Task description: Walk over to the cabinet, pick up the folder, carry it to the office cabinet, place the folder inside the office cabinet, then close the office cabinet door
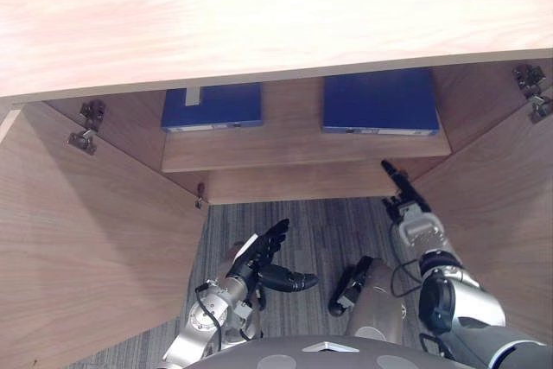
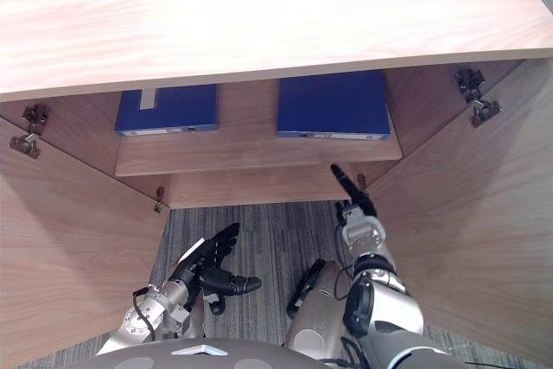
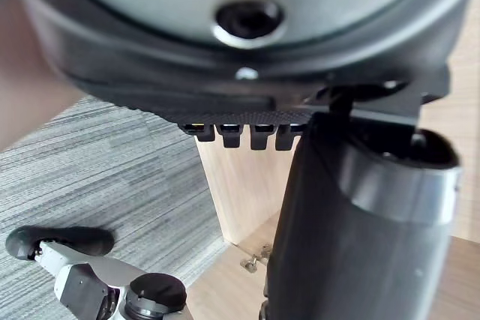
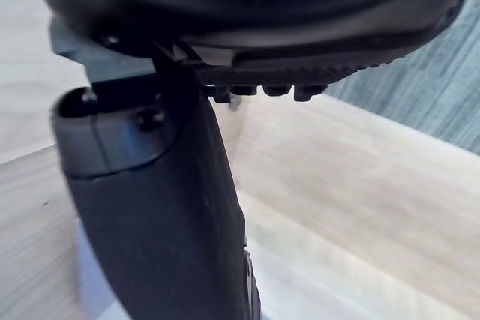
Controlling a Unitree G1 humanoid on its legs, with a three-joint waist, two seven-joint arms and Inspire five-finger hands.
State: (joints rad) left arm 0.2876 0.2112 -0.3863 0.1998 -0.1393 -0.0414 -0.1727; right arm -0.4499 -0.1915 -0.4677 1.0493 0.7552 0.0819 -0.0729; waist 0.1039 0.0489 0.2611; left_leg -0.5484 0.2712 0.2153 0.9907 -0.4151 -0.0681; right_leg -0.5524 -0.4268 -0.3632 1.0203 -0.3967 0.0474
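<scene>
- Standing with both doors swung wide over grey carpet: office cabinet, with left door and right door flaring out toward the camera.
- Lying flat on the shelf inside, well apart from each other: left blue folder toward the shelf's left end and right blue folder toward its right end. Both sitting back from the shelf's front edge, pale-labelled edges facing forward.
- Hanging low in front of the opening, above the carpet and near the left door: left hand, fingers released and loosely spread, thumb sticking out sideways, grasping nothing.
- Pointing toward the shelf's front right corner, just beside the right door's inner face: right hand, fingers released and held straight, grasping nothing. Touching the shelf edge or hovering short of it: impossible telling.
</scene>
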